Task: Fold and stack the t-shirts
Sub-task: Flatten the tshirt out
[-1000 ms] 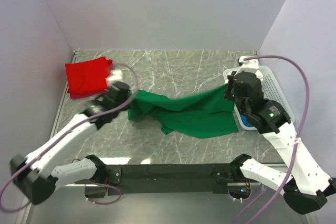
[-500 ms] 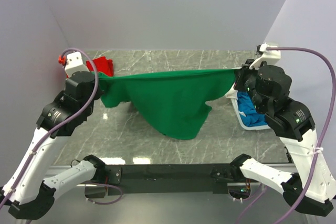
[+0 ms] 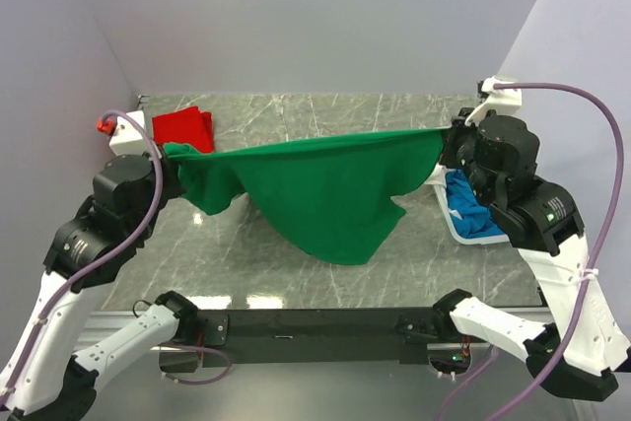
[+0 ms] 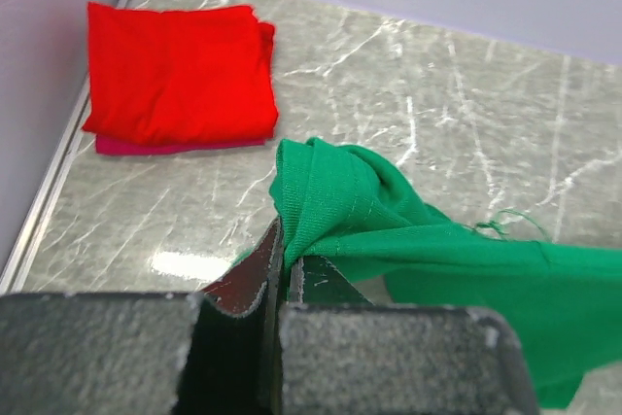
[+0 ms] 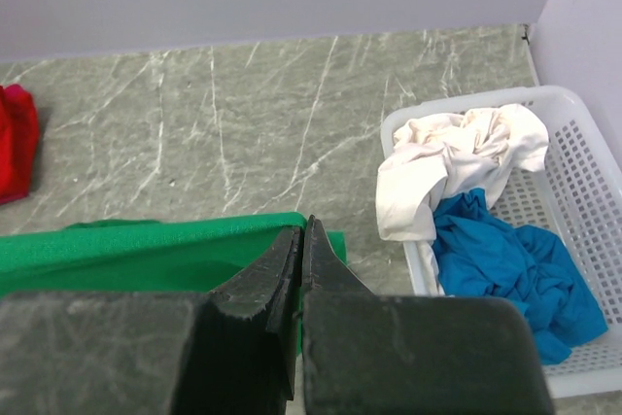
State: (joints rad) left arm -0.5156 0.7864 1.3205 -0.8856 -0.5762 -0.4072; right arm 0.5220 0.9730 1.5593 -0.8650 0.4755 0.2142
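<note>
The green t-shirt (image 3: 325, 194) hangs stretched in the air between my two grippers, its lower part drooping to the table. My left gripper (image 3: 170, 157) is shut on its bunched left end (image 4: 321, 191). My right gripper (image 3: 446, 145) is shut on its right edge (image 5: 175, 250). A folded red t-shirt (image 3: 183, 128) lies at the back left corner and shows in the left wrist view (image 4: 175, 70). A white t-shirt (image 5: 457, 157) and a blue t-shirt (image 5: 515, 269) lie crumpled in the basket.
The white lattice basket (image 5: 583, 172) stands at the right edge of the marble table (image 3: 315, 120), under my right arm. Walls close in the left, back and right sides. The black arm mount (image 3: 315, 327) runs along the near edge.
Both grippers have lifted and pulled apart, raising the green t-shirt already stretched between them and pulling it slightly further out. In the last half second my left gripper dropped slightly.
</note>
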